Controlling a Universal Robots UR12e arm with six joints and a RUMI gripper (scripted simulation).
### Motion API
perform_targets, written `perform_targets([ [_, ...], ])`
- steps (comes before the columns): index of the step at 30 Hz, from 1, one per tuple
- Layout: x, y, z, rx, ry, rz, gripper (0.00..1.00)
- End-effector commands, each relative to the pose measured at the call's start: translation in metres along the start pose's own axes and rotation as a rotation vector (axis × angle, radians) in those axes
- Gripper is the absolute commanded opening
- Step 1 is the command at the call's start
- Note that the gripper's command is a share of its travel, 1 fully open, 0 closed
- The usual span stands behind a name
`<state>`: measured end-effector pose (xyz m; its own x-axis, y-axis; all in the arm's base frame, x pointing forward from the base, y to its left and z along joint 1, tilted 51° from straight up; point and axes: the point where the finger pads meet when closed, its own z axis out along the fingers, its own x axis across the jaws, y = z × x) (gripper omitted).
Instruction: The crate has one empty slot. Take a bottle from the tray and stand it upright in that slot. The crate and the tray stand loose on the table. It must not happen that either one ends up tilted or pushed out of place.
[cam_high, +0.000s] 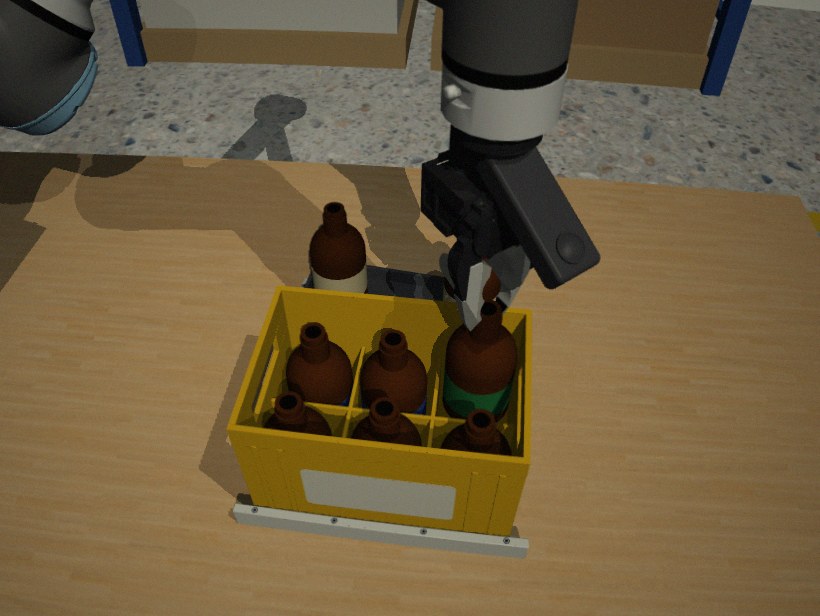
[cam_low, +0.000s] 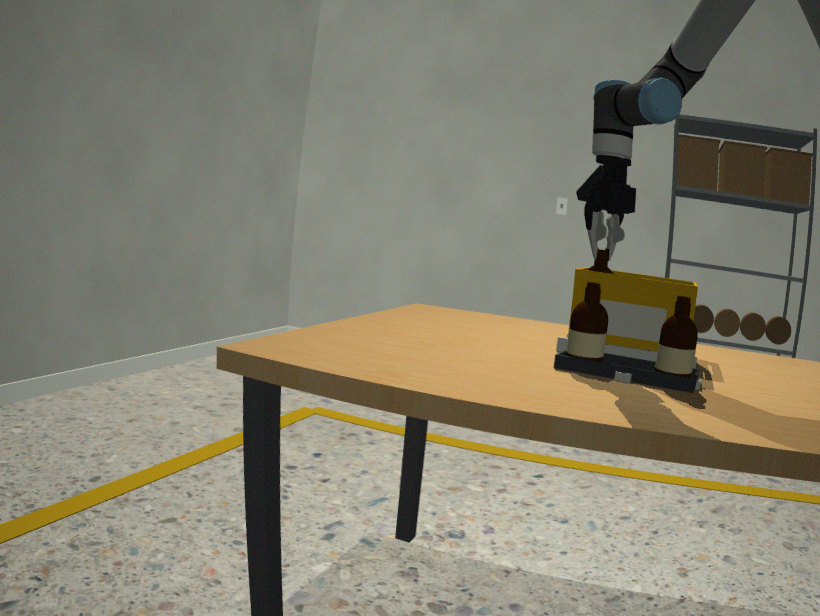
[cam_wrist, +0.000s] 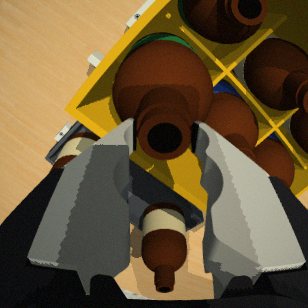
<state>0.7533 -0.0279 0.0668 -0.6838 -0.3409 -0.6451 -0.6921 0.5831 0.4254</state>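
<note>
Two fingers of my hand (cam_high: 489, 311) (cam_low: 603, 255) (cam_wrist: 165, 131) are closed partway, gripping the neck of the green-labelled bottle (cam_high: 480, 361) (cam_low: 601, 263) (cam_wrist: 162, 75), which sits in a corner slot of the yellow crate (cam_high: 265, 464) (cam_low: 629, 286) (cam_wrist: 122, 52). Just beside it, the dark tray (cam_high: 404, 281) (cam_low: 616, 368) (cam_wrist: 150, 187) carries two cream-labelled bottles; a shelf (cam_low: 669, 232) stands well behind.

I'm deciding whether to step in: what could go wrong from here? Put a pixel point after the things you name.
The green-labelled bottle (cam_high: 480, 361) (cam_low: 601, 263) (cam_wrist: 162, 75) rides higher than its crate neighbours, so it may not be seated; opening the gripper (cam_high: 489, 312) (cam_low: 603, 257) (cam_wrist: 163, 123) now might drop it.

Pushing down could jam it against the crate (cam_high: 265, 470) (cam_low: 636, 285) (cam_wrist: 92, 85).
</note>
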Motion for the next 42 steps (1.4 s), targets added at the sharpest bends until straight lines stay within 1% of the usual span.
perform_targets([
  [1,0.0,-0.001,0.002,0.001,0.0,0.0,0.0],
  [7,0.0,-0.001,0.005,0.001,0.0,0.0,0.0],
  [33,0.0,-0.001,0.031,0.001,0.0,0.0,0.0],
  [42,0.0,-0.001,0.036,0.001,0.0,0.0,0.0],
])
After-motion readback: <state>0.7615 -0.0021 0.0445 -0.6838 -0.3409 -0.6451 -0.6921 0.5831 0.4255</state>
